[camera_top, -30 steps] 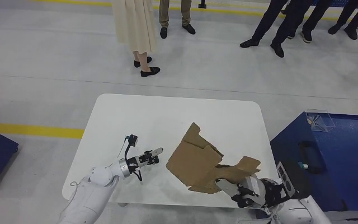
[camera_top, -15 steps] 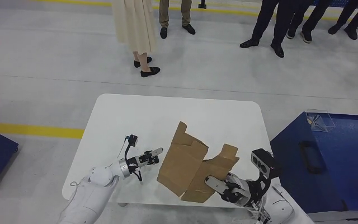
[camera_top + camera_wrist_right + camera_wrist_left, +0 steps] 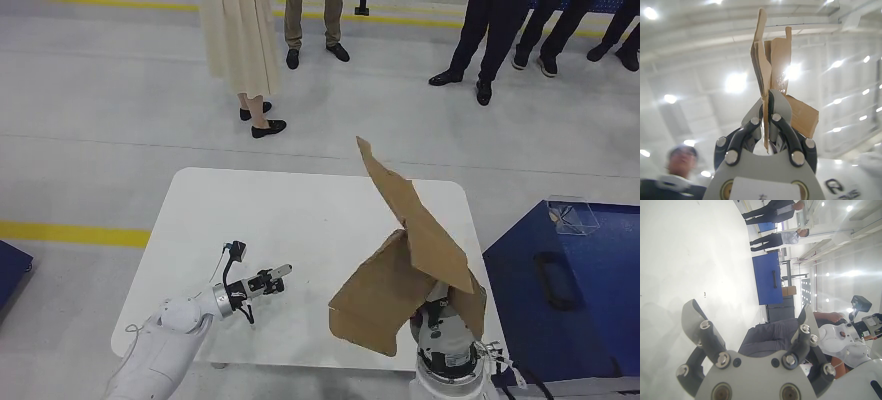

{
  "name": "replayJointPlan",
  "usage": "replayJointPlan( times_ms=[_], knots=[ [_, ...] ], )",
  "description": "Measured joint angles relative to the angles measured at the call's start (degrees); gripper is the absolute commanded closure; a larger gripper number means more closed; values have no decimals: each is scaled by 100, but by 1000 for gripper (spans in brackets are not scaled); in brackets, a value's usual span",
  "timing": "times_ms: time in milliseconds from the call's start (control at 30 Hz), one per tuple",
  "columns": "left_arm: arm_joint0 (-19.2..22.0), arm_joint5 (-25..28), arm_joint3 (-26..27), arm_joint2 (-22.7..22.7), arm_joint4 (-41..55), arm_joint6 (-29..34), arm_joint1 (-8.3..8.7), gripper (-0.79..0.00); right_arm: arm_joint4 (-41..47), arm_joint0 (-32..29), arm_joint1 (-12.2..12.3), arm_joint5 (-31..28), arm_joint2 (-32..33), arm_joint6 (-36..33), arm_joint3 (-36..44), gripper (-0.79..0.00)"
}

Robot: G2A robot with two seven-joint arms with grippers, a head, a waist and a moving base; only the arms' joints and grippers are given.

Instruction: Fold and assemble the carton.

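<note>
Now: right claw (image 3: pixel 767 96) at the near right edge, clenched on the partly folded cardboard carton (image 3: pixel 400 270), which is raised and tilted above the tabletop's (image 3: pixel 300 215) right side. Left claw (image 3: pixel 283 270) released, over the near-left tabletop.

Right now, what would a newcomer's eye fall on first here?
The brown carton, flaps splayed, towers over the table's near right corner, pinched by one edge in the upward-pointing right gripper. The left gripper hangs open and empty over the table's near left part.
</note>
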State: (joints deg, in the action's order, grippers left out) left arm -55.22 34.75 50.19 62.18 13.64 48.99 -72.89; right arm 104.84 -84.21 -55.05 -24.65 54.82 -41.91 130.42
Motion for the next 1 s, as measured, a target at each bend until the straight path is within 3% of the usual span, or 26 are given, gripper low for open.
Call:
replayJointPlan(
  times_ms=[67,167,233,300,400,467,567,767,900,1000],
  knots=[
    [0,0,0,0,0,0,0,-785,1325,-198,-25,1090,-25,-366,-29,0],
    [0,0,0,0,0,0,0,-785,2626,-408,-50,2164,-46,-245,-13,0],
    [0,0,0,0,0,0,0,-785,3014,-456,-61,2442,52,-128,-71,0],
    [0,0,0,0,0,0,0,-785,2893,-440,-67,2243,210,-135,-182,0],
    [0,0,0,0,0,0,0,-785,1716,-364,-72,1089,538,-208,-577,0],
    [0,0,0,0,0,0,0,-785,240,-286,-93,210,625,-326,-793,0],
    [0,0,0,0,0,0,0,-785,-1726,-173,-106,-473,888,-368,-1239,0],
    [-17,-95,88,53,125,3,8,-785,-4499,-197,-6,-449,1710,-338,-2178,0],
    [46,-432,372,540,829,569,145,-785,-4721,-351,32,122,1939,-479,-2567,0],
    [16,-954,687,912,1532,1375,259,-785,-4847,-401,31,319,1947,-699,-2821,0]
  ],
)
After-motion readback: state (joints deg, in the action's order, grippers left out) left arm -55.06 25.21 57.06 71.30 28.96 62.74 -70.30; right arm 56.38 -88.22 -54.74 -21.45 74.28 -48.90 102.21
